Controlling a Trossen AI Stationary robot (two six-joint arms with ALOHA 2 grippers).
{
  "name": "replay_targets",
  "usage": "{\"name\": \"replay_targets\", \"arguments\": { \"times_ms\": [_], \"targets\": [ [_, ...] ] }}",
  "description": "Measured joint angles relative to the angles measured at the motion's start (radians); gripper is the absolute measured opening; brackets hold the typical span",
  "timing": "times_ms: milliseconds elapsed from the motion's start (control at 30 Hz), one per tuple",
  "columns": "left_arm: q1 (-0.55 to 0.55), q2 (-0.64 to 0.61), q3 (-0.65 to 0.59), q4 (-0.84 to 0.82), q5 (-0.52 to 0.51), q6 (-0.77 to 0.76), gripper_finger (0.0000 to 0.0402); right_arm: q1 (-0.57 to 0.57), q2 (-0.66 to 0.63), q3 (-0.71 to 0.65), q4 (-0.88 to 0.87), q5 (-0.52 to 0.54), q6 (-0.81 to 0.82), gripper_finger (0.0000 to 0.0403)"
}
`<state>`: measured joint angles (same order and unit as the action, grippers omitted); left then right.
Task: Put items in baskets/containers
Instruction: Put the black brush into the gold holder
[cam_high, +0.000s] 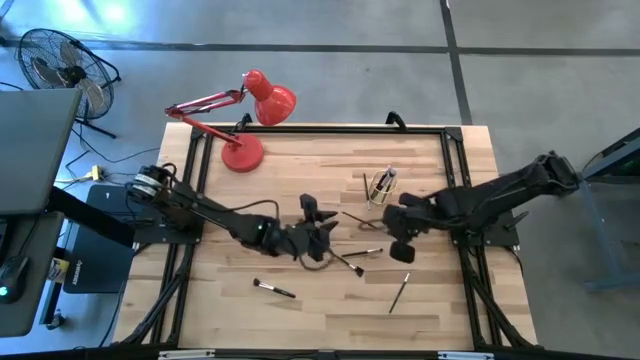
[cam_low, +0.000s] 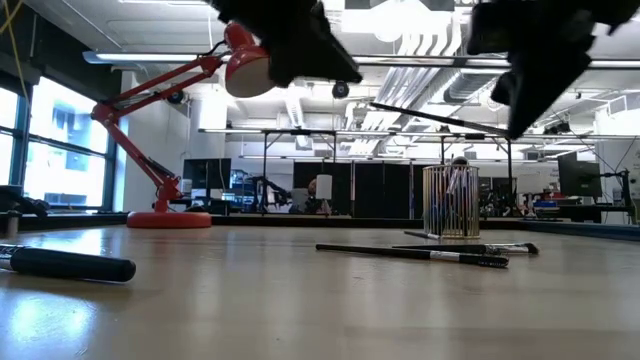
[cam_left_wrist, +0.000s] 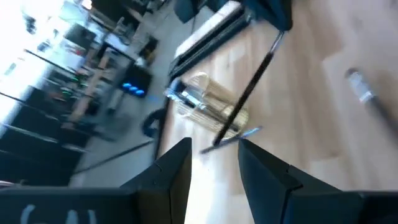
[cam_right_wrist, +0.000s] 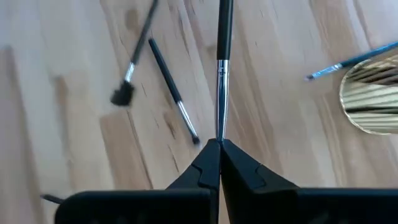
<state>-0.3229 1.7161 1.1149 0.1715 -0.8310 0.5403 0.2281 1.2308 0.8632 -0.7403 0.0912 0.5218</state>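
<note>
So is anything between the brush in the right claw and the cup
Nothing visible blocks it. The right claw is shut on a brush by its tip, lifted off the table, and the cup stands close by, with brushes already in it. The left claw hovers on the other side, away from the cup.

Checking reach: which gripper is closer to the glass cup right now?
Right. The right gripper, pinching a brush, sits just beside the glass cup; the left gripper is farther off toward mid-table.

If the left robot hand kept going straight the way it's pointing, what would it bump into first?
Probably the thin dark brush that the right gripper holds across its path, with the glass cup just behind. Depth is hard to judge, and the left gripper is open.
</note>
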Motion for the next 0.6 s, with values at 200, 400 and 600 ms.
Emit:
{"name": "replay_targets", "arguments": {
  "times_ms": [200,400,600],
  "targets": [
    [0.002,0.052,0.067,-0.023,-0.068,0.135,0.0128,-0.081,0.0,0.009,0.147,-0.147,-0.033,0.0],
    [0.017,0.091,0.095,-0.039,-0.068,0.217,0.0128,-0.112,0.0,0.009,0.17,-0.205,-0.033,0.0],
    [0.03,0.105,0.104,-0.051,-0.075,0.276,0.0128,-0.113,0.0,0.009,0.177,-0.218,-0.033,0.0]
  ]
}}
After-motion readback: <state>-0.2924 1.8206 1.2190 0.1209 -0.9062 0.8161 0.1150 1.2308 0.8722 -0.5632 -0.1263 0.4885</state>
